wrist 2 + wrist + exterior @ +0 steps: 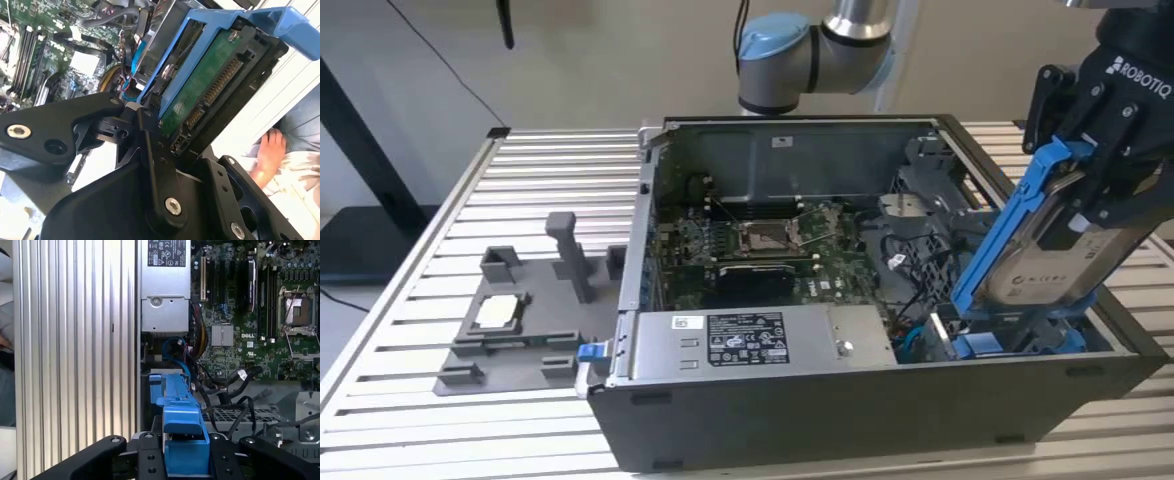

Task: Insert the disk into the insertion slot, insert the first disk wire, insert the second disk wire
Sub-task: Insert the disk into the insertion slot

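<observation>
An open case [854,420] lies on a slatted table [547,170]. Along the case's near wall sits a silver supply box [747,340]. Just to the exterior view's right of it, in the near right corner, is the slot [987,345], black metal with blue rails.

The disk [1041,262], in its blue bracket [1001,225], stands tilted over that corner. Its lower end is down at the slot and its upper end leans up toward the exterior view's right, mostly above the case rim. Whether the lower end touches the rails I cannot tell.

The gripper [1083,205] has its jaws closed on the disk's upper part, with a black finger [150,455] on each side of the bracket in the first wrist view. The second wrist view shows the disk's green underside [200,85] and its connector row.

Black cables [225,385] lie loose beside the slot. Farther in is the board [774,260] with its square socket [765,236]. A grey fixture [520,330] stands on the table at the exterior view's left. Beyond the case's far wall is the arm [814,50].
</observation>
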Motion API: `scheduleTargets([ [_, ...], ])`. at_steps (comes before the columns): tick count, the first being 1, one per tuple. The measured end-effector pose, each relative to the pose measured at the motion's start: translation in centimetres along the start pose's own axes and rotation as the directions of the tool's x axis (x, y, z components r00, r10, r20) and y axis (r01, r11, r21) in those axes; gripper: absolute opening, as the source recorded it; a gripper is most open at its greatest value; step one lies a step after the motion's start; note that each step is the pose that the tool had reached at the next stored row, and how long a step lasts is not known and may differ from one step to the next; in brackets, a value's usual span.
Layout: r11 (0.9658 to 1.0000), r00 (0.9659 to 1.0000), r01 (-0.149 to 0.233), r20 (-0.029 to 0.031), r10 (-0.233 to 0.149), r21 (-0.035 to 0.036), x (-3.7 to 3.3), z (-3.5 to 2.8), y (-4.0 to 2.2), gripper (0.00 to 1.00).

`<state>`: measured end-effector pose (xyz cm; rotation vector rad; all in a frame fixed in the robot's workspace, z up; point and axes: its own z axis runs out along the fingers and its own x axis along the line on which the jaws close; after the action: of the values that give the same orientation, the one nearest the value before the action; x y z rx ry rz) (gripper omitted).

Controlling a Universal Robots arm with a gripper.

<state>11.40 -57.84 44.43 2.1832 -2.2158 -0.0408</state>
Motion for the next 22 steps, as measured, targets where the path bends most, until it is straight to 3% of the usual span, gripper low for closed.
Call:
scheduleTargets([
  [22, 0.9996, 0.9996, 0.029, 0.006, -0.029, 0.0001, -0.05, 2.61, -0.43, 0.33],
])
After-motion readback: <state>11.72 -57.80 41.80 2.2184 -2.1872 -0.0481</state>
